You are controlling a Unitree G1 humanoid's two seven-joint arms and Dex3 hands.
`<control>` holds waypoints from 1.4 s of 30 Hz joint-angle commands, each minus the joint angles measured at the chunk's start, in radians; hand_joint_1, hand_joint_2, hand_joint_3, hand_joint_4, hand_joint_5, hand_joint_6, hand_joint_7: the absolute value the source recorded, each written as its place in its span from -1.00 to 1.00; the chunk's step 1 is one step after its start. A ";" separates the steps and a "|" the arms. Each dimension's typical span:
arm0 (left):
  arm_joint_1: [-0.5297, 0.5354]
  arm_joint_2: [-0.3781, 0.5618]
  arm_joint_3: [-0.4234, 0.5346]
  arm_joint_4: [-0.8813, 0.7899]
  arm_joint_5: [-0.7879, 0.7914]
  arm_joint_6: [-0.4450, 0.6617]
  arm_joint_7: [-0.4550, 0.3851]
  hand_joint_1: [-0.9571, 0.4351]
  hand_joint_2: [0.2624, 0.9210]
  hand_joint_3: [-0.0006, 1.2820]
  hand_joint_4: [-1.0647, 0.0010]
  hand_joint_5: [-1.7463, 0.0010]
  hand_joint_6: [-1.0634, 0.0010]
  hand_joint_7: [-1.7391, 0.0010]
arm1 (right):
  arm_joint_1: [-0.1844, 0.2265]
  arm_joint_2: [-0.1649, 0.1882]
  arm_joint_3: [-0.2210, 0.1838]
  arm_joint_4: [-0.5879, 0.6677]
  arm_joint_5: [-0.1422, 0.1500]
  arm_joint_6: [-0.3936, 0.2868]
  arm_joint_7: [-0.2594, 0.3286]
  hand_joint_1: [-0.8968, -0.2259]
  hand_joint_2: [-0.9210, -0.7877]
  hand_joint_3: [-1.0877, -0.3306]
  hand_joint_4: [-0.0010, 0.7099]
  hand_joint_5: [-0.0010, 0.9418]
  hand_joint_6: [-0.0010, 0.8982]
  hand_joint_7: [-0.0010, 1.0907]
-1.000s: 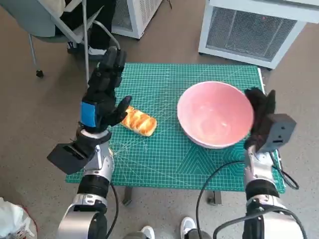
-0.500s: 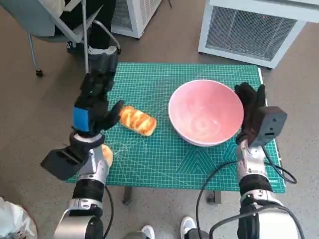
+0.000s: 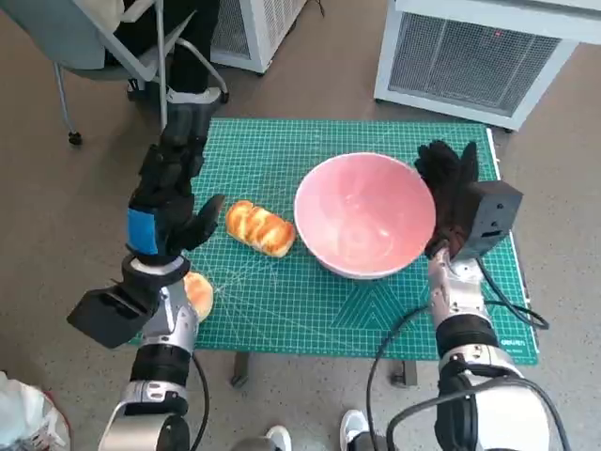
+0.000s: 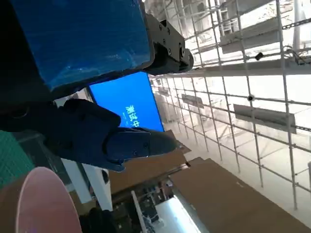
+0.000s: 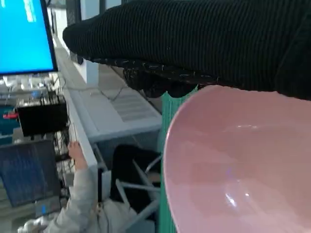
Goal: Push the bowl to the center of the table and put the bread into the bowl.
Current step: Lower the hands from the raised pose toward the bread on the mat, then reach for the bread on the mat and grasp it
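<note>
Head view: right hand (image 3: 449,193), fingers flat, is pressing the pink bowl (image 3: 364,214) at its right rim, frame centre. Bread (image 3: 260,227) is lying diagonally just left of the bowl; left hand (image 3: 167,202), open and empty, is nearer it. Left wrist view: fingers (image 4: 121,141) spread, holding nothing. Right wrist view: glove lying against the bowl rim.

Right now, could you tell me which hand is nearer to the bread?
Left. The left hand hovers just beside the bread; the right hand is beyond the bowl.
</note>
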 commanded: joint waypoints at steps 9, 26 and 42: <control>-0.035 0.341 -0.105 0.080 0.496 -0.025 0.161 -0.42 1.00 -0.49 0.51 1.00 0.37 1.00 | -0.001 -0.063 0.044 -0.059 -0.033 -0.208 0.019 0.23 -1.00 -0.50 -0.39 -1.00 -0.72 -0.45; -0.223 0.471 -0.378 0.162 0.774 0.144 0.194 -0.43 0.97 -0.90 0.44 0.99 0.28 0.97 | 0.118 -0.061 0.099 -0.379 0.115 -0.684 0.325 0.09 -1.00 -0.37 -0.27 -0.98 -0.98 0.12; -0.429 0.386 -0.613 0.372 0.936 0.361 0.185 -0.39 0.82 -1.00 0.38 0.99 0.19 0.96 | 0.270 -0.076 0.165 -0.656 0.159 -0.668 0.406 -0.06 -1.00 -0.20 -0.24 -0.98 -1.00 0.21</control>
